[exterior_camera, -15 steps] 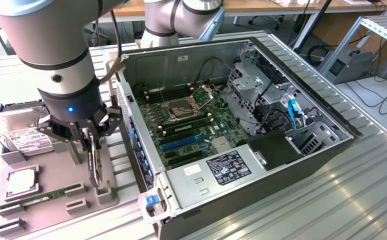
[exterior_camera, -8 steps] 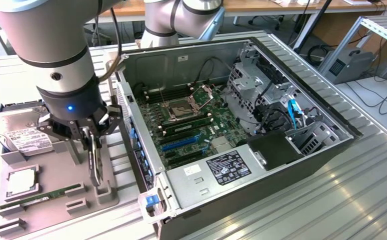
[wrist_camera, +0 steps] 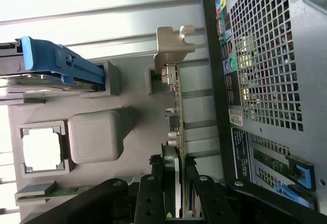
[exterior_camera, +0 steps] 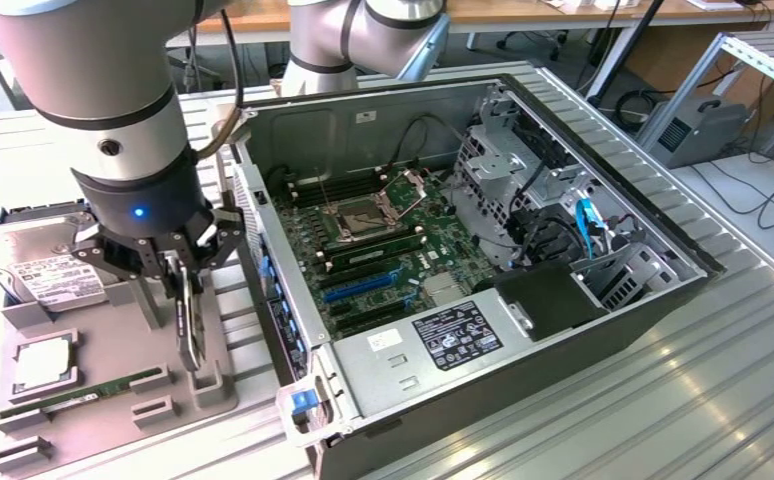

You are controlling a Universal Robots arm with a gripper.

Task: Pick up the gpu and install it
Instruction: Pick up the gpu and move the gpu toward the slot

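One card, the gpu (wrist_camera: 177, 98), hangs on edge clear of the grey holder (exterior_camera: 107, 325) beside the case (exterior_camera: 494, 330), pinched by the tool (wrist_camera: 175, 191): pickup stage. Lifting likely called for a straight pull.

You have bright, even light from above. Glare streaks the table (exterior_camera: 707, 400) at the exterior view's right, the chip (wrist_camera: 43, 150) burns white in your wrist view, and the case (exterior_camera: 547, 250) is well lit inside.
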